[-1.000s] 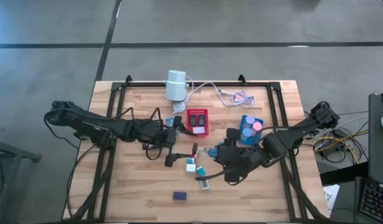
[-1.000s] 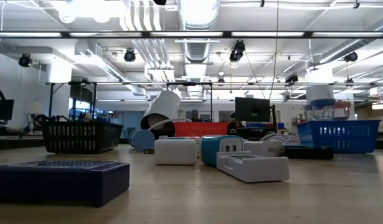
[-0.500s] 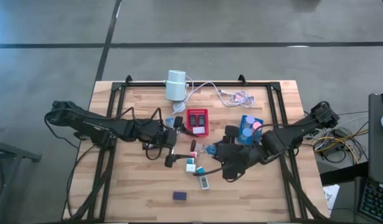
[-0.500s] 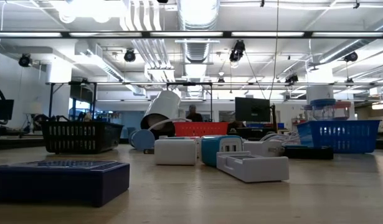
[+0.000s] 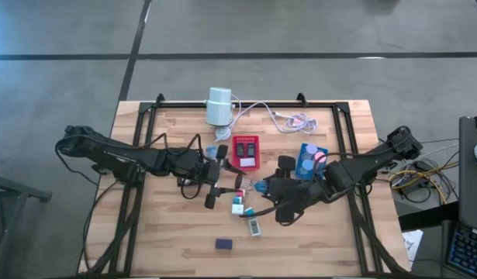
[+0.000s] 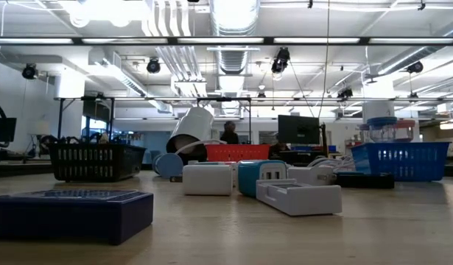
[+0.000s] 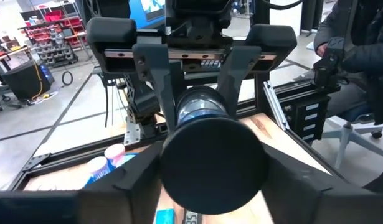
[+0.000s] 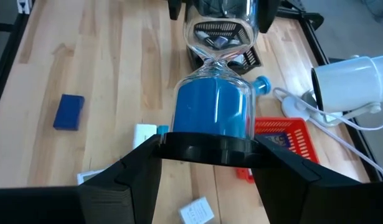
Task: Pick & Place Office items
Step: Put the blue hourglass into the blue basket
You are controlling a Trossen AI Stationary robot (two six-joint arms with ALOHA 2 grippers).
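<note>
We are passing the hourglass (image 8: pixel 211 112): right end effector (image 8: pixel 207 149) pinching one cap, left end effector (image 7: pixel 213 174) flanking the other, grip unclear. We are releasing only once left is clamping squarely.

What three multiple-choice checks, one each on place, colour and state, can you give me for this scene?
1. Where is the dark blue block? A in the red tray; B alone on the bare table; C on the white cylinder.
2. What colour is the hourglass sand? A pink; B blue; C white.
3. What is the right gripper doing? A hanging open; B out of view; C shut on the hourglass.
Answers: B, it lies by itself on the wood; B, blue fills the bulb; C, its fingers clamp the hourglass's end.
</note>
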